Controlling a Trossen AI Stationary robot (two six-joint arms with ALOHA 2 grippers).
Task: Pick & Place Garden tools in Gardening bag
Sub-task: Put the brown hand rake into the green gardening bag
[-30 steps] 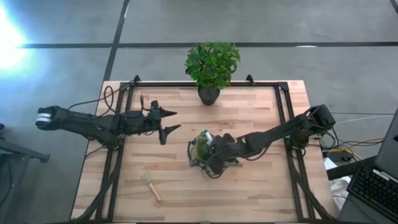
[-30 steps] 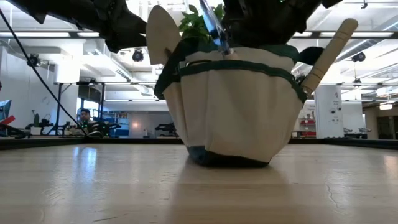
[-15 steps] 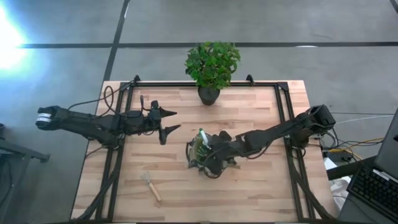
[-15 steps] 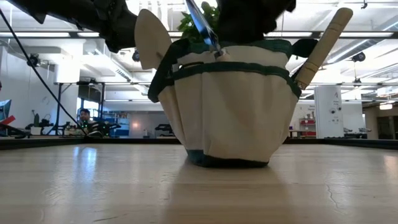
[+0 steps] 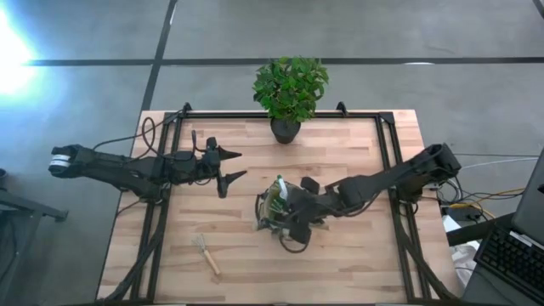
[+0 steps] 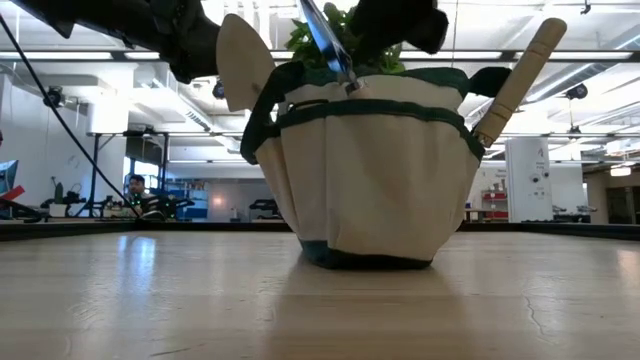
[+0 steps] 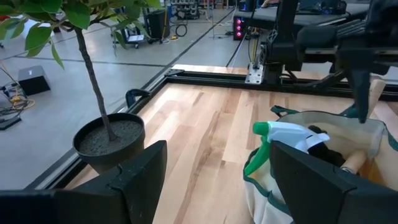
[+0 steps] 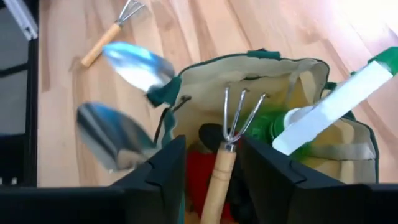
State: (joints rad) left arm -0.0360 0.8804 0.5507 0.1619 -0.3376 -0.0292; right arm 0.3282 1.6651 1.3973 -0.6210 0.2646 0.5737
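The khaki gardening bag (image 5: 274, 209) stands on its base mid-table. My right gripper (image 8: 214, 186) hovers open over its mouth. A wooden-handled fork (image 8: 229, 134) points tines-first into the bag, its handle between my fingers with a gap on each side. A green spray bottle (image 7: 278, 138), a red tool (image 8: 198, 180) and two trowel blades (image 8: 137, 65) sit in the bag or its pockets. Another fork (image 5: 206, 253) lies on the table near the front left. My left gripper (image 5: 236, 165) is open and empty, left of the bag.
A potted plant (image 5: 289, 89) stands at the far edge behind the bag. A black frame rail (image 5: 387, 144) runs round the table. A wooden handle (image 6: 520, 75) sticks out of the bag's right side. Bare wood lies in front of the bag.
My right gripper has risen clearly above the bag. The bag's top has shifted a little toward the left edge and the bag has stayed upright.
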